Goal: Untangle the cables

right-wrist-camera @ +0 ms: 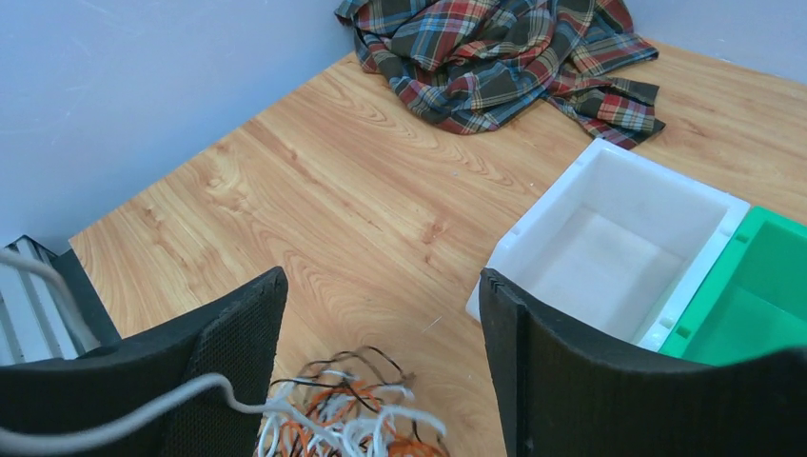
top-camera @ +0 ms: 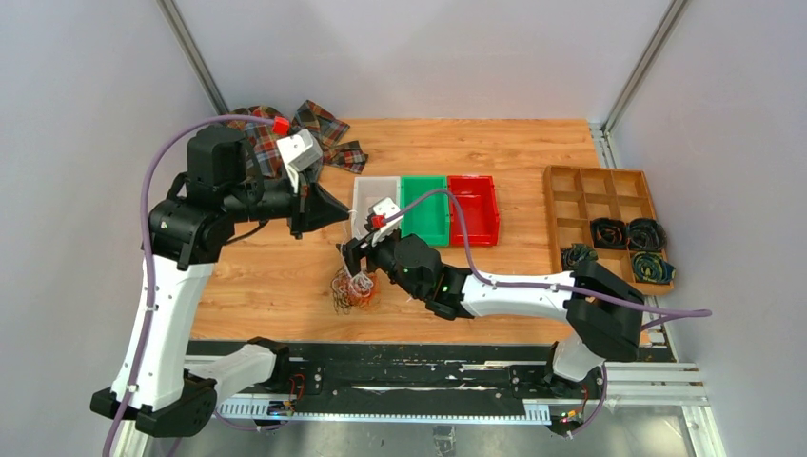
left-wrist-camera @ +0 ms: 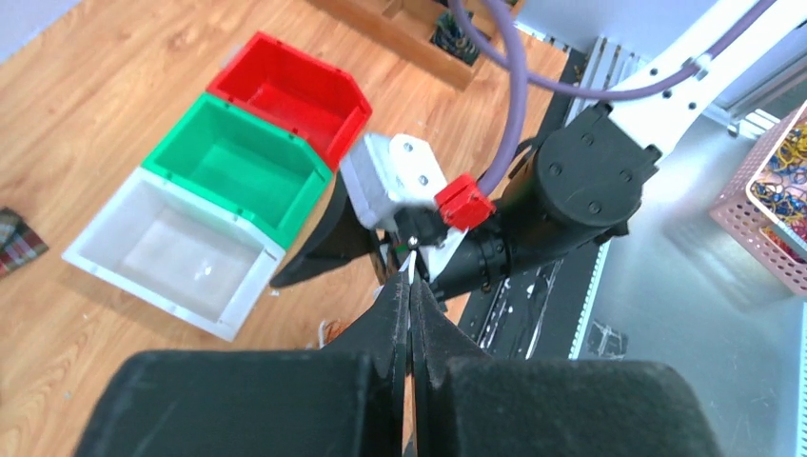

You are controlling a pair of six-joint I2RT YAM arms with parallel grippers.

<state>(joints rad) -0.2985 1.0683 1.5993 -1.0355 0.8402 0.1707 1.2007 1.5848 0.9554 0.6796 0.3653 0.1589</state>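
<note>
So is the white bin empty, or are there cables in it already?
Empty: the white bin shows a bare floor in both wrist views; the cables lie tangled on the table.

Plaid cloth (top-camera: pixel 305 133), wht/grn/red bins (top-camera: pixel 423 211), wood tray (top-camera: pixel 571 205) w/ coiled cords (top-camera: pixel 609 231)

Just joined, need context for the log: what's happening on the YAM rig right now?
Two arms are working on a tangle of thin cables on the table. The right end effector hangs open just over the pile. The left end effector is shut, close above the right one; whether it pinches a strand is unclear. The cables are one clump.
</note>
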